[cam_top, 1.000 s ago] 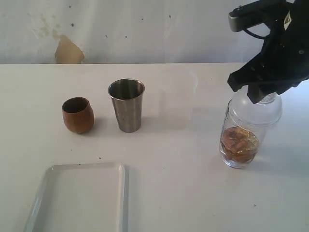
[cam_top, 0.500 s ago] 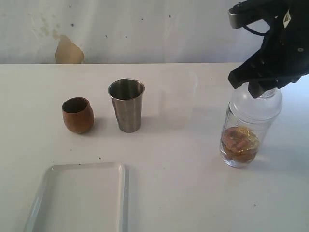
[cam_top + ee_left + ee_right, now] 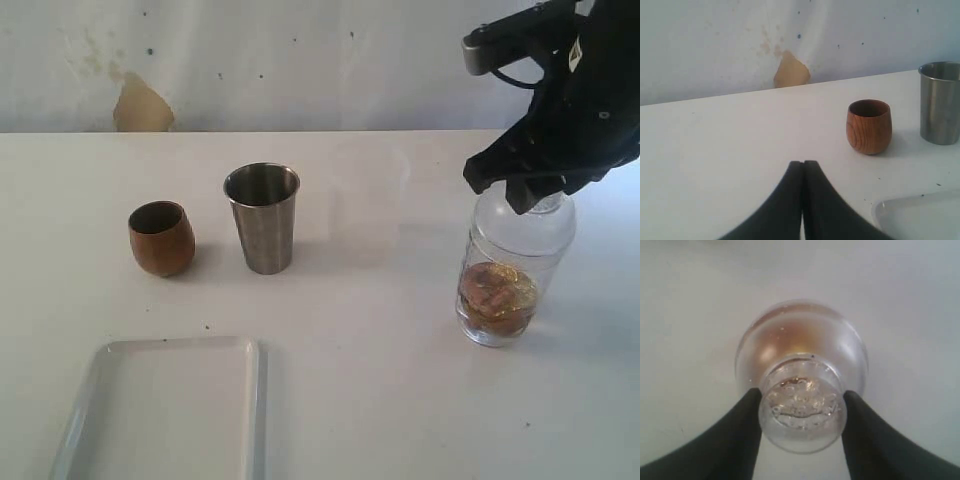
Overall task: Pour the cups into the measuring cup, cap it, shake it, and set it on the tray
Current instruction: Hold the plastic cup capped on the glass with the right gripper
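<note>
At the right side of the white tabletop (image 3: 380, 410), clamping the right claw (image 3: 801, 401) on the knob of the clear domed lid (image 3: 522, 226) capping the measuring cup (image 3: 497, 292), part-filled with brown contents. Holding the left claw (image 3: 802, 170) pressed together, empty, near the wooden cup (image 3: 868, 126), the steel tumbler (image 3: 262, 218) and the tray (image 3: 180, 344).

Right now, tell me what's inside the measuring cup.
Amber-brown contents lie at the bottom of the measuring cup; liquid or lumps, unclear. The lid and right gripper cover its mouth.

No readable text; small sticker (image 3: 577, 52) on right arm (image 3: 590, 110) illegible.
</note>
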Robot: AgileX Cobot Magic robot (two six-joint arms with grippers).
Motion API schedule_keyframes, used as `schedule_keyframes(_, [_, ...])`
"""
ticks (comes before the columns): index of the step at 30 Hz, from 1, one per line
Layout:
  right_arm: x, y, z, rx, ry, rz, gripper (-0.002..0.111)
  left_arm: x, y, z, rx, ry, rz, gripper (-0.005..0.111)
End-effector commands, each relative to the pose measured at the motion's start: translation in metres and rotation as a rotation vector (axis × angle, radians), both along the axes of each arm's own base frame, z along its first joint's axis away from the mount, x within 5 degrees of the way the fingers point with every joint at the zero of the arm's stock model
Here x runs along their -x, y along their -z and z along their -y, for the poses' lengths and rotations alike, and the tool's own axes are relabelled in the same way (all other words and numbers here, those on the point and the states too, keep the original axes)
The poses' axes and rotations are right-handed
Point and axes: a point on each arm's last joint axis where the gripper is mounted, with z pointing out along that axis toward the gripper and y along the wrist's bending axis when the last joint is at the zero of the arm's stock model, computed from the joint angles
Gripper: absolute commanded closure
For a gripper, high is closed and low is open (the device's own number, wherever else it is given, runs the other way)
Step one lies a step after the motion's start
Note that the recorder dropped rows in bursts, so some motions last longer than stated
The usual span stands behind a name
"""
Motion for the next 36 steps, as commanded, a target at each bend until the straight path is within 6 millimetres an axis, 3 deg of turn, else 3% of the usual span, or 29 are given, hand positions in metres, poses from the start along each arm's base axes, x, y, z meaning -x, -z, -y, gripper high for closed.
schedule_keyframes(1, [-0.002, 0.0, 0.0, -0.005, 0.003, 0.008, 0.108, 0.0, 0.002, 0.0, 0.013, 0.0, 0.0, 0.107])
schedule_keyframes(10, [-0.008, 0.011, -0.003, -0.01, 0.002, -0.038, 0.106, 0.0, 0.002, 0.0, 0.013, 0.0, 0.0, 0.107])
schedule_keyframes(13, [-0.008, 0.011, -0.003, -0.01, 0.002, -0.038, 0.097, 0.0, 0.002, 0.0, 0.013, 0.0, 0.0, 0.107])
schedule_keyframes(20, [-0.008, 0.011, -0.002, -0.005, -0.001, -0.037, 0.062, 0.0, 0.002, 0.0, 0.013, 0.0, 0.0, 0.107])
schedule_keyframes(25, [-0.008, 0.011, -0.002, -0.001, -0.006, -0.037, 0.05, 0.0, 0.002, 0.0, 0.013, 0.0, 0.0, 0.107])
schedule_keyframes(36, [-0.01, 0.009, 0.002, 0.046, 0.011, -0.007, 0.047, 0.0, 0.002, 0.0, 0.013, 0.0, 0.0, 0.107])
